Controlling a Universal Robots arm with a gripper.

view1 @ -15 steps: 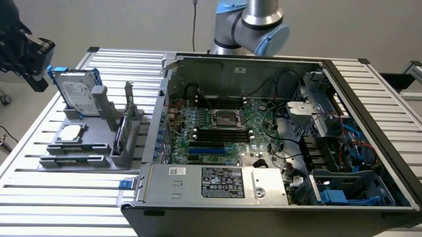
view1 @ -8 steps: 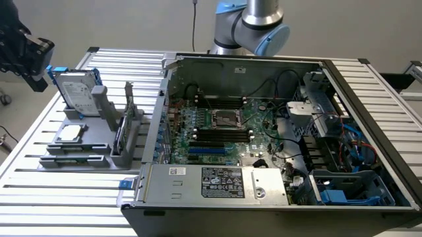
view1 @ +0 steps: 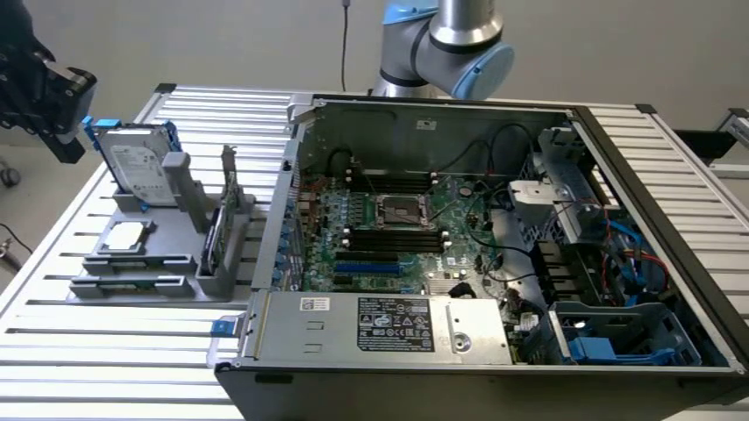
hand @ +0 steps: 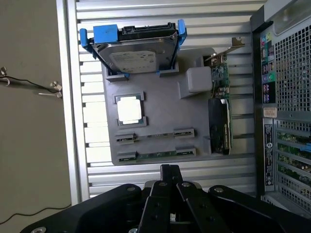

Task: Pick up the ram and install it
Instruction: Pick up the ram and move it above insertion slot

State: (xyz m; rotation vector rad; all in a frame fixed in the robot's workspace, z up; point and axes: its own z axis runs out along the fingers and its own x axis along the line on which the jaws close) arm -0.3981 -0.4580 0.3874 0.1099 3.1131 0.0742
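The gripper (view1: 61, 140) hangs at the upper left of the exterior view, near the hard drive (view1: 135, 167) — jaws closed, gripping nothing. The ram (hand: 156, 155) lies in the grey holder (view1: 175, 237) at left centre — in the edge clips 2 rows past the CPU chip (hand: 130, 109).

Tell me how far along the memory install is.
Nothing looks done yet: the memory stick lies in its gray holder on the table, outside the computer case. In hand: the gripper hangs above the holder, apart from the stick. Left: lifting the stick and seating it in one of the black motherboard slots, which look empty.
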